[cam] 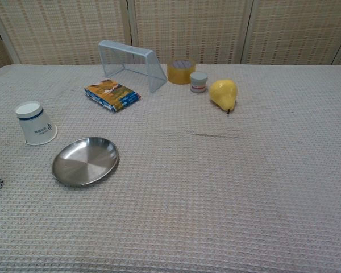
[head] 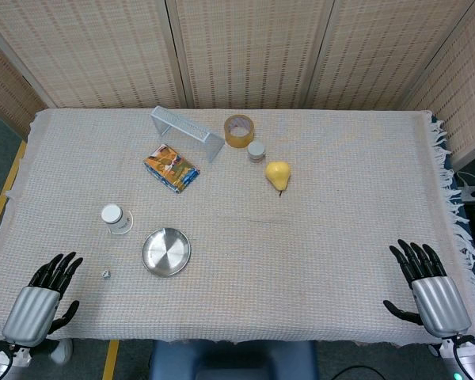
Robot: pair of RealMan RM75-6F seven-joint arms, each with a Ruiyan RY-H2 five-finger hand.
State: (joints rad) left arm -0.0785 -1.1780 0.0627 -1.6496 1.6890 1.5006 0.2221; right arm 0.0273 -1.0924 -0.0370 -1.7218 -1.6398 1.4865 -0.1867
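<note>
Holding both above the near edge of the woven tabletop (head: pixel 317 237), my left hand (head: pixel 43 294) hung spread and empty beside the small white die (head: pixel 106 274); my right hand (head: pixel 427 286), equally wide, held nothing. I judged a slow, low pinch best.

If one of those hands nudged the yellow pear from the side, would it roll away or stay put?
The pear lies on its side, stem toward the camera, so it would probably roll, likely curving because one end is wider. The woven cloth looks rough and may slow it. Its skin looks smooth, so fingers might slip. Both hands lie far off.
</note>
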